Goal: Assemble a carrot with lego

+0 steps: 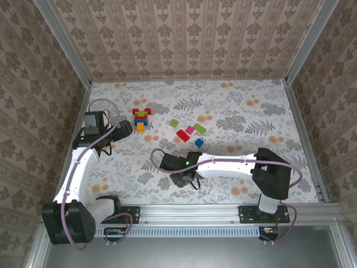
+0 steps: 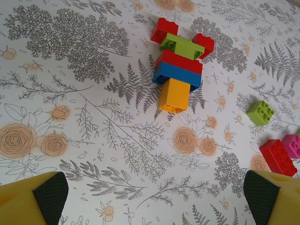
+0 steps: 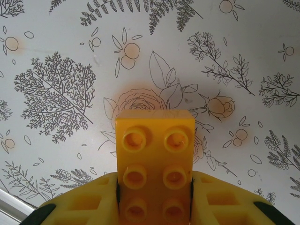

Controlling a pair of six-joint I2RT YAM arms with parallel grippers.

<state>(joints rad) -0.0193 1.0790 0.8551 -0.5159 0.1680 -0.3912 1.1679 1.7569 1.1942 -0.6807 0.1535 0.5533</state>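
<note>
A lego stack lies flat on the floral table: two red bricks and a light green one at the far end, then red, blue and orange. It also shows in the top view as the lego stack. My left gripper stands open just short of it, with only table between its fingers; from above, the left gripper sits to the stack's near left. My right gripper is shut on an oblong orange brick, studs facing the camera, above bare table. Seen from above, the right gripper is at the near middle.
Loose bricks lie right of the stack: light green, red, magenta, green and blue. The left wrist view catches the light green brick, the red one and the magenta one. Patterned walls enclose the table.
</note>
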